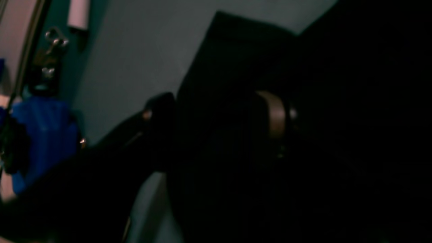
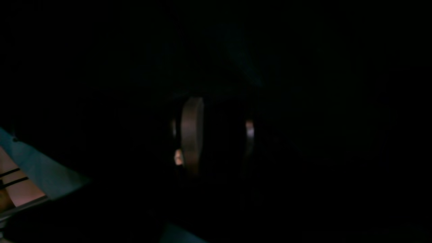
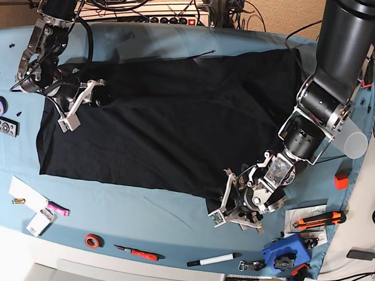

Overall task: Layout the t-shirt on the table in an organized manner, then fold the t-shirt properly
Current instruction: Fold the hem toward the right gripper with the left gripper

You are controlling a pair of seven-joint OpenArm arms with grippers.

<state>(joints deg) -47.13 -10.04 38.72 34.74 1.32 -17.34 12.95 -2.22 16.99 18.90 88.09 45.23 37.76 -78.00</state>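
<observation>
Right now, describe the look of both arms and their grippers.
Both arms are black with silver metal joints. The left arm has a thick, smooth cylindrical upper segment. The left gripper and right gripper have pale grey fingers on open metal brackets. Black cables trail along the right arm.

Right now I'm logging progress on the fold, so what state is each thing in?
t-shirt: spread flat and dark side up, not folded yet.
table: covered in light blue cloth, shirt lying on it.
left tool: at the shirt's near corner, grip unclear.
right tool: well above the shirt, grip unclear.
</observation>
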